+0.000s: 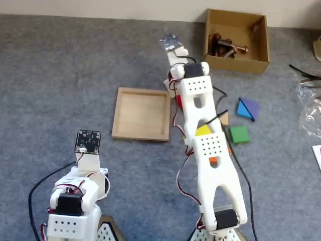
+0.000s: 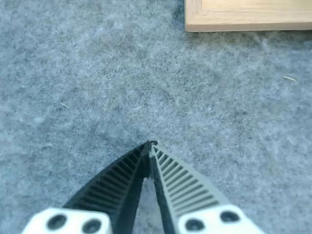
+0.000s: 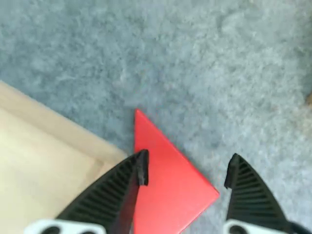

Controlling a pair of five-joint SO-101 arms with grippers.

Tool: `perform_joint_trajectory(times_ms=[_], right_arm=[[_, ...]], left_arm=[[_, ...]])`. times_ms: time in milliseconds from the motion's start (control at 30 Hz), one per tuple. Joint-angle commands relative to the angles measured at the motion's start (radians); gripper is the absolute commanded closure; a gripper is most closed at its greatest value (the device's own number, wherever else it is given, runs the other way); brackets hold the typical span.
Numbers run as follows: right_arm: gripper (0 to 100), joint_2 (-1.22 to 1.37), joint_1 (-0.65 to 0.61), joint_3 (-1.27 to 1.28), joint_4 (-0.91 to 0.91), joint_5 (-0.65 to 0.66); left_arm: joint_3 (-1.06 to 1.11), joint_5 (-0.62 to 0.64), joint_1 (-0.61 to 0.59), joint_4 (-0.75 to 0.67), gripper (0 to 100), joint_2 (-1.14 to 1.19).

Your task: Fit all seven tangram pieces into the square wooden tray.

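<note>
The white plastic right arm [image 1: 208, 145] has perforated shells, black servos and red-and-black cables; the white left arm [image 1: 75, 206] trails a black cable. The left end effector [image 2: 150, 144] and right end effector [image 3: 188, 170] have dark ribbed fingers.

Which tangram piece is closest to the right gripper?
The red triangle: it lies just below the open right gripper, beside the tray; the green square and blue triangle sit farther off.

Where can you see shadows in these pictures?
High view: the cardboard box is shaded inside. Left wrist view: a thin shadow runs along the tray edge. Right wrist view: the red triangle under the open hand looks evenly lit.
</note>
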Motion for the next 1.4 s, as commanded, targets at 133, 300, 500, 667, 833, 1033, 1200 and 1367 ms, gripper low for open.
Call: perform_joint_trajectory(times_ms=[133,300,500,667,833,1033,1200,1367], right_arm=[[74.5,-0.004,0.064,-0.002,0.124,-0.005],[74.5,-0.007,0.081,-0.004,0.189,-0.005],[74.5,-0.001,0.096,-0.004,0.216,-0.005],[74.5,-0.001,0.099,-0.004,0.217,-0.006],[74.5,-0.001,0.101,-0.002,0.219,-0.006],[74.5,-0.008,0.119,0.004,0.219,-0.006],[74.5,-0.008,0.148,0.004,0.220,-0.006],[74.5,-0.010,0.143,-0.002,0.220,-0.006]], left_arm=[[0.019,0.006,0.018,-0.003,99,-0.007],[0.019,0.006,0.018,-0.003,99,-0.007],[0.019,0.006,0.018,-0.003,99,-0.007],[0.019,0.006,0.018,-0.003,99,-0.007],[0.019,0.006,0.018,-0.003,99,-0.007],[0.019,0.006,0.018,-0.003,99,-0.007],[0.019,0.006,0.018,-0.003,99,-0.007],[0.019,0.006,0.018,-0.003,99,-0.007]])
